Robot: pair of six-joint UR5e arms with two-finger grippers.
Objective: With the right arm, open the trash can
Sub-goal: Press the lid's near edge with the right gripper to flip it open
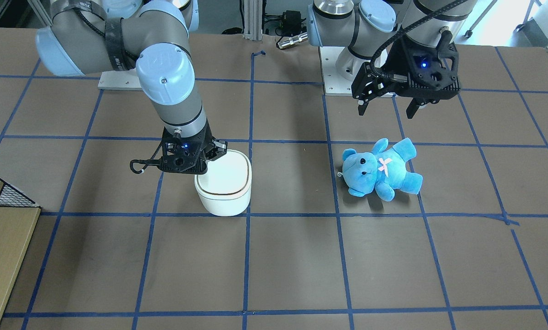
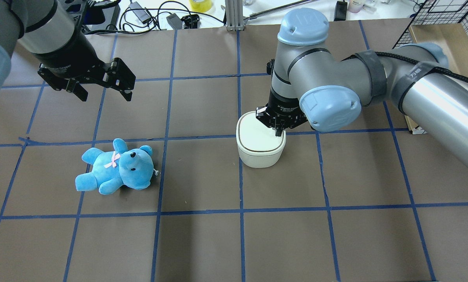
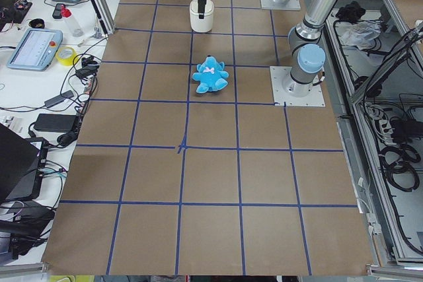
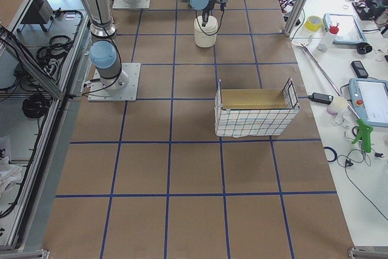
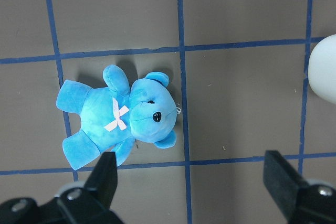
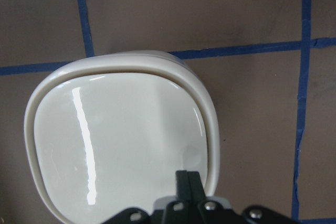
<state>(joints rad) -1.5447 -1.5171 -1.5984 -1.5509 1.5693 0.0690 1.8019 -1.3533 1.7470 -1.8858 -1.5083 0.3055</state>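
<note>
The white trash can (image 1: pixel 225 188) stands on the brown table with its flat lid down; it also shows in the overhead view (image 2: pixel 259 147) and in the right wrist view (image 6: pixel 115 145). My right gripper (image 2: pixel 279 133) is shut, its two fingertips pressed together and pointing down onto the lid near the rim; the right wrist view shows the gripper (image 6: pixel 187 177) touching the lid's edge. My left gripper (image 2: pixel 105 94) is open and empty, hovering above the table, apart from the can. In the left wrist view the left gripper (image 5: pixel 191 182) is spread wide.
A blue teddy bear (image 2: pixel 116 166) lies on its back on the table, below my left gripper and well to the side of the can. A wire basket (image 4: pixel 254 113) with a cardboard floor stands on the right arm's side. Blue tape lines grid the table.
</note>
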